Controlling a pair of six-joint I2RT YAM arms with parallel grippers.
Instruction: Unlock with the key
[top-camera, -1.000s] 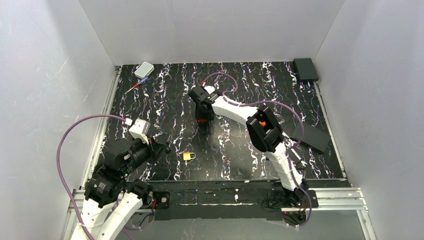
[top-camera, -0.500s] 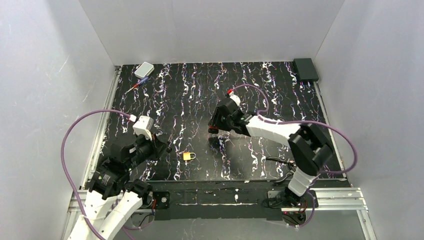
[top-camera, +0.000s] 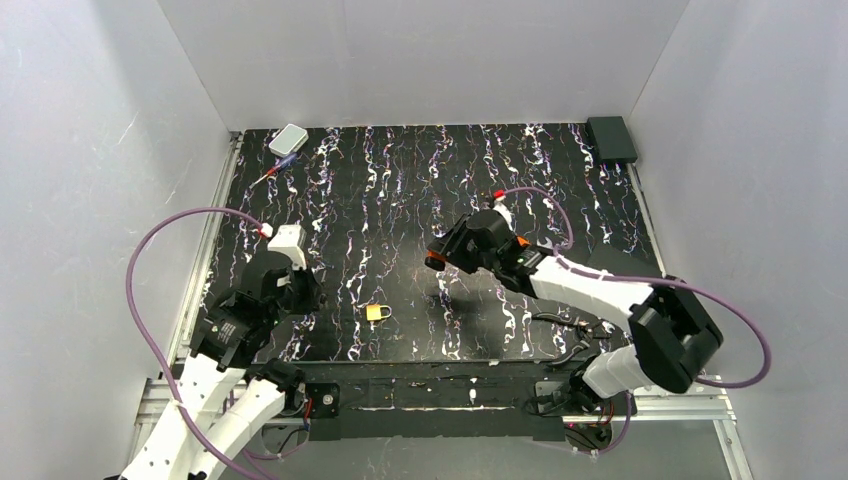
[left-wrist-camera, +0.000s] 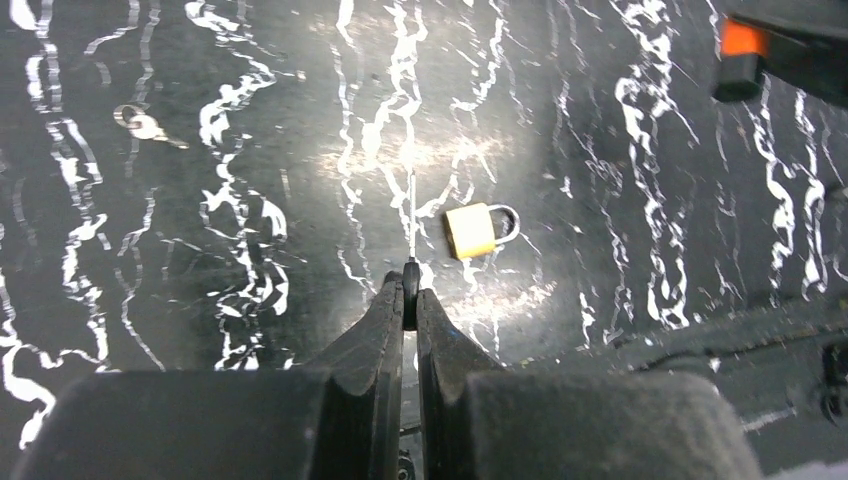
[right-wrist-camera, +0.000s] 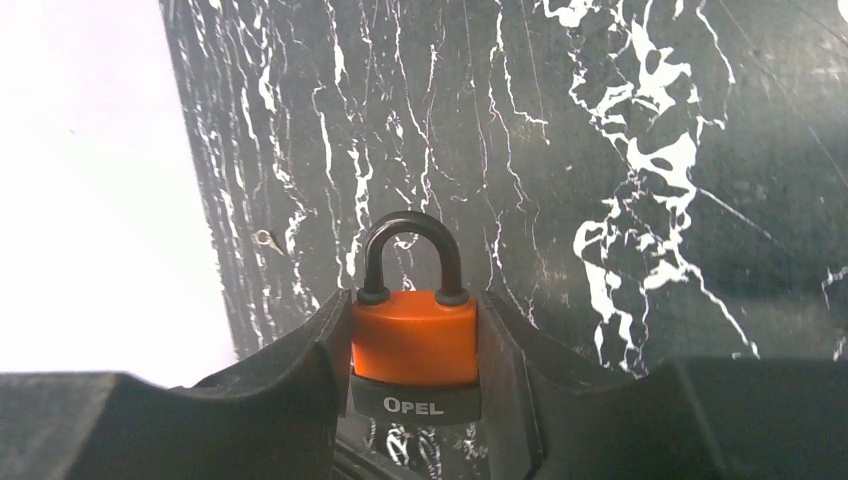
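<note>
My left gripper (left-wrist-camera: 409, 298) is shut on the key (left-wrist-camera: 411, 225). Its dark head is pinched between the fingertips and its thin blade points forward, edge-on, over the mat. In the top view the left gripper (top-camera: 306, 290) is at the near left; the key is too small to see there. My right gripper (right-wrist-camera: 413, 345) is shut on the orange padlock (right-wrist-camera: 413, 338), which has a black shackle and a black "OPEL" band, shackle pointing away. In the top view the right gripper (top-camera: 437, 259) holds it above mid-table. The orange padlock also shows at the top right of the left wrist view (left-wrist-camera: 741, 40).
A small yellow padlock (top-camera: 377, 313) lies on the mat between the arms, just right of the key's tip (left-wrist-camera: 472, 229). A small silvery key (left-wrist-camera: 140, 123) lies at far left. A white box (top-camera: 288, 138) and a black box (top-camera: 611, 137) sit at the back corners. A black plate (top-camera: 625, 270) lies at right.
My right arm has swung from the mid-back toward the right and nearer, carrying the orange padlock. My left arm has pulled back a little and turned its wrist.
</note>
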